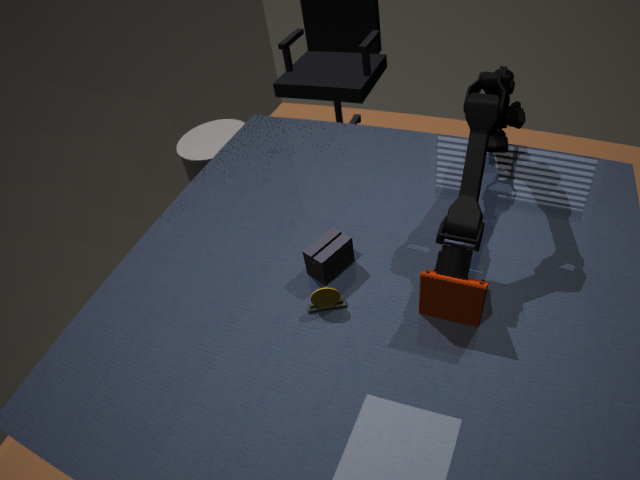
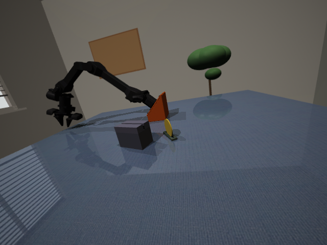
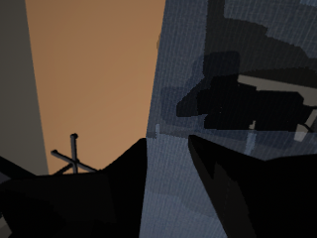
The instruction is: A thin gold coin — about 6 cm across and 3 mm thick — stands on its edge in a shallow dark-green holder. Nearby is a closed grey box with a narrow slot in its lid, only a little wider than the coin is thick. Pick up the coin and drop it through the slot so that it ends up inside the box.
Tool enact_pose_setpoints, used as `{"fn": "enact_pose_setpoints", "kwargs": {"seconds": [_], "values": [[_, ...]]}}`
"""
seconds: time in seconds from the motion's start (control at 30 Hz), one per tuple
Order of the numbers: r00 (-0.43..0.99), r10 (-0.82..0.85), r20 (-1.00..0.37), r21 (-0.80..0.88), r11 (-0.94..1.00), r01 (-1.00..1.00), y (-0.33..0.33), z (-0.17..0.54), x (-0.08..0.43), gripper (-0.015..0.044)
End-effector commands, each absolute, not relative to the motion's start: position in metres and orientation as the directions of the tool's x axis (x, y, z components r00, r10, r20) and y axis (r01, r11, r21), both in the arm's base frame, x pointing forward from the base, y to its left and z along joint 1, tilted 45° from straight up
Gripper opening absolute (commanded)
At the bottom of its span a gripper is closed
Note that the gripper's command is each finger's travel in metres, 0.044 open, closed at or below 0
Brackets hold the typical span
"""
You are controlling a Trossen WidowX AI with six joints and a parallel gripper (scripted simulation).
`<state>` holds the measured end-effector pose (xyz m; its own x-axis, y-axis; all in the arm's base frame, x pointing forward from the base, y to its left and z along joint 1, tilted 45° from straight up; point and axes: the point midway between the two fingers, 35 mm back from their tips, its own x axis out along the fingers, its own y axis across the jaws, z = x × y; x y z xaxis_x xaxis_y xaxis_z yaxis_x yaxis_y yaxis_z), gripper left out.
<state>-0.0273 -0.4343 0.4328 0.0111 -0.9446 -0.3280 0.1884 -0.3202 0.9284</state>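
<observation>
The gold coin (image 1: pixel 325 297) (image 2: pixel 168 127) stands on edge in the dark-green holder (image 1: pixel 312 310) (image 2: pixel 173 138), in front of the box in the top view. The grey box (image 1: pixel 333 260) (image 2: pixel 130 137) is closed, with a narrow slot running along its lid. My gripper (image 2: pixel 65 125) (image 3: pixel 167 142) points down, well away from the coin and box, on the far side of the box from the coin in the exterior view. Its fingers are partly open with a gap between them and nothing in it. In the top view the fingertips are hidden behind the arm.
The orange wedge-shaped mount (image 1: pixel 452 299) (image 2: pixel 159 111) carries the arm, to the right of the coin in the top view. A pale rectangle (image 1: pixel 400 439) lies on the blue table top (image 1: pixel 206 361) at the front. A chair (image 1: pixel 330 74) and a round white-topped bin (image 1: pixel 209 138) stand beyond the table.
</observation>
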Motion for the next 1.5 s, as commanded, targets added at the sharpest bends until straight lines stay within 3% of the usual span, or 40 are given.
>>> {"fn": "enact_pose_setpoints", "kwargs": {"seconds": [0.0,0.33,0.73,1.13,1.3,1.47], "values": [[0.128,-0.934,-0.334,0.909,-0.283,0.307,-0.434,0.425,0.033,0.0161],[0.374,-0.835,-0.404,0.853,-0.196,0.484,-0.413,0.384,0.173,0.0161],[0.505,-0.564,-0.654,0.665,-0.108,0.739,-0.319,0.281,0.317,0.0161],[0.37,-0.316,-0.874,0.3,0.249,0.921,-0.175,0.167,0.389,0.0161],[0.267,-0.268,-0.926,0.128,0.443,0.887,-0.111,0.128,0.393,0.0161],[0.125,-0.278,-0.953,-0.102,0.676,0.73,-0.041,0.085,0.382,0.0161]]}}
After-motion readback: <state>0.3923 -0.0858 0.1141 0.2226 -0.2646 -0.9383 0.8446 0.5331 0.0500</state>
